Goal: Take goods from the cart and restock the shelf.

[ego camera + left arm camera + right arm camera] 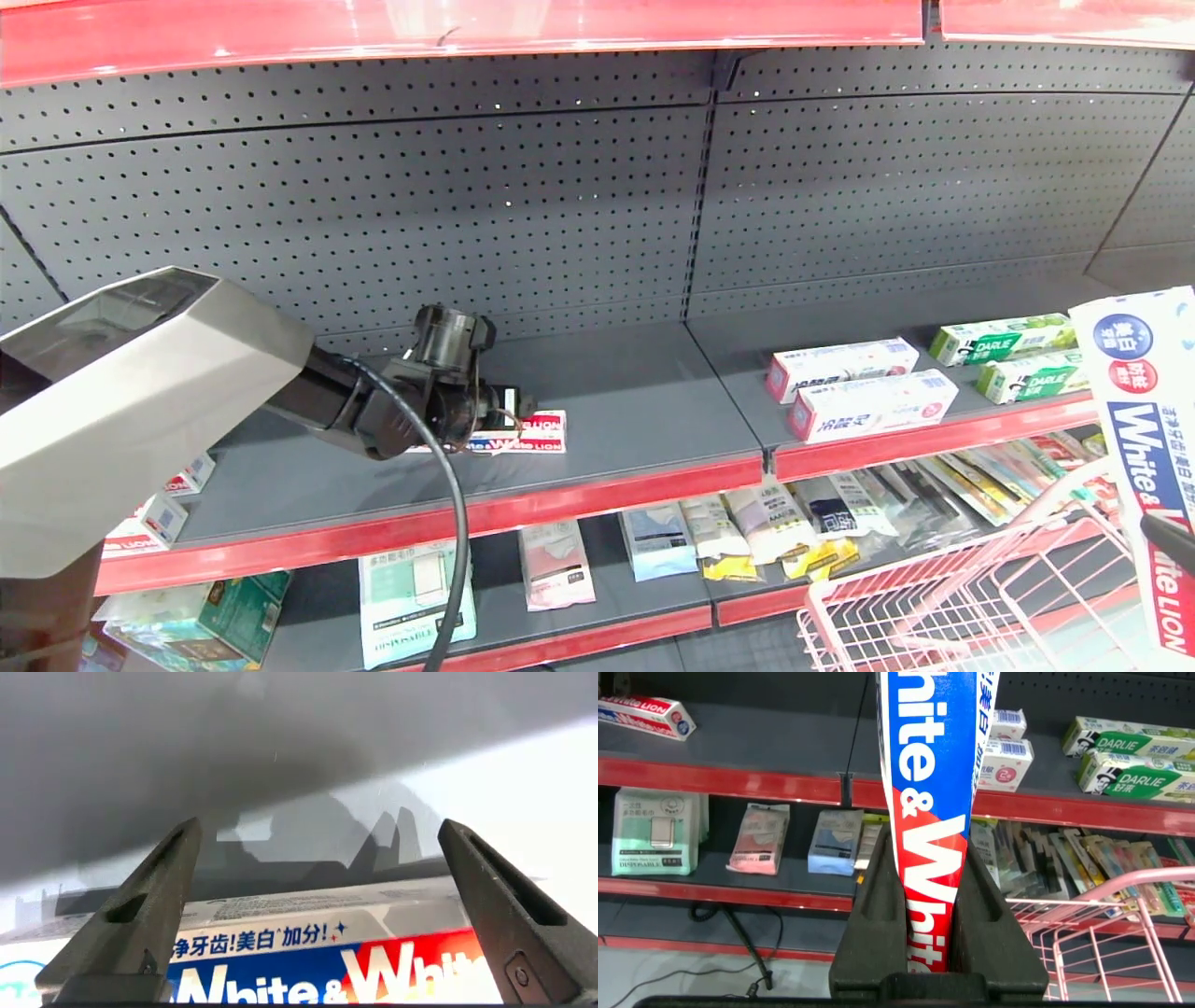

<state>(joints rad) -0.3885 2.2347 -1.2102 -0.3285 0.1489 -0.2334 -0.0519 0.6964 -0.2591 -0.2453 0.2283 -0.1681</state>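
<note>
**Left gripper (519,411) spread over a toothpaste box (534,435); right gripper (934,917) pinching a second toothpaste box (1144,439)**

Left gripper's fingers (140,924) stand wide apart on either side of the red, white and blue toothpaste box. It lies flat on the grey shelf (644,401), near the red front edge. Whether the fingers touch the box cannot be told. This item is judged delivered, with release apparently complete.

Right gripper clamps the second toothpaste box, of the same design, between both fingers toward its lower end. The box is held upright near the pink wire cart (943,597). It is judged to be in transit and not yet placed.

In the right-hand bay lie two white-and-pink boxes (859,387) and two green boxes (1013,355), set toward the front. Two small boxes (154,518) show at the far left of the shelf. Much of the shelf between these groups is bare, so restocking appears to be at an early to middle stage. What the cart holds cannot be made out.

Surroundings:
- a dark perforated back panel (467,205);
- a red-edged upper shelf (467,28);
- a lower shelf (308,607) carrying flat packets (555,565) in a row.
</note>
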